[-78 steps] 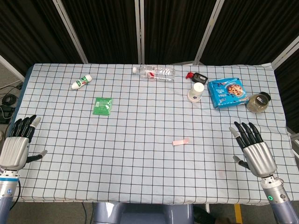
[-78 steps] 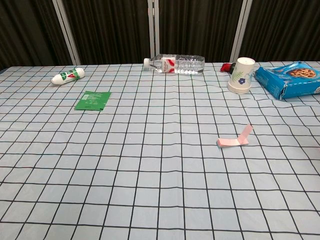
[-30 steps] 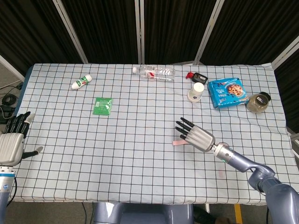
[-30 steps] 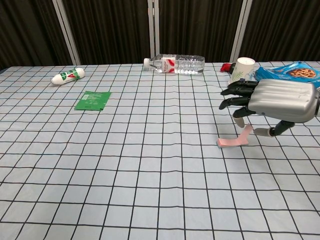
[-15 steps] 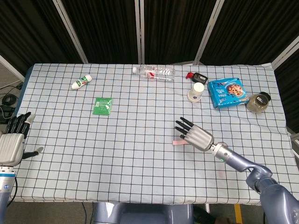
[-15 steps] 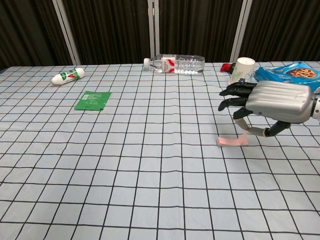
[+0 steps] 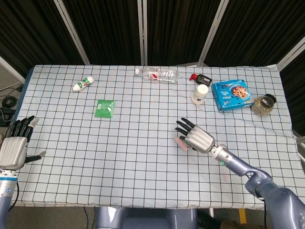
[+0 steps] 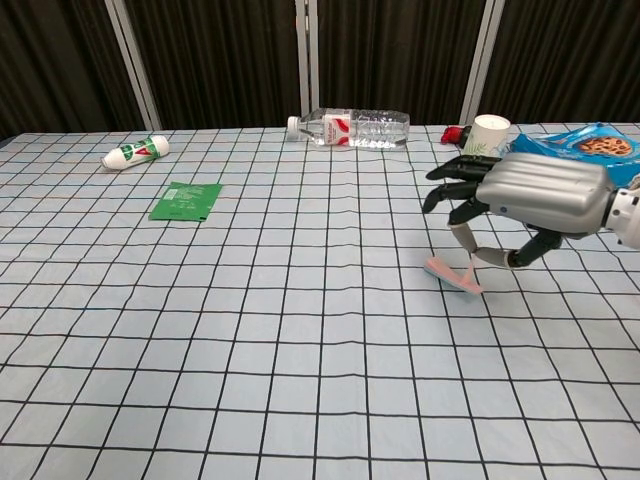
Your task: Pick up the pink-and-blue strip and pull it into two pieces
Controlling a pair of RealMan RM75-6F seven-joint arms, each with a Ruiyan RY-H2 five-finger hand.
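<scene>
One strip end now lifted | right hand point(image 8: 530, 200) pinches pink-and-blue strip point(image 8: 452, 275), raised off the cloth since half a second ago, far end trailing toward 10 o'clock | left hand point(image 7: 15, 148) idle at table's 8 o'clock edge, fingers together, thumb out | pickup apparently secured; second grip still needed.

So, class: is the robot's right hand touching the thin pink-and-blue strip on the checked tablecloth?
Touching. The chest view shows the right hand pinching the thin pink-and-blue strip between thumb and a finger, its near end raised off the checked tablecloth.
</scene>
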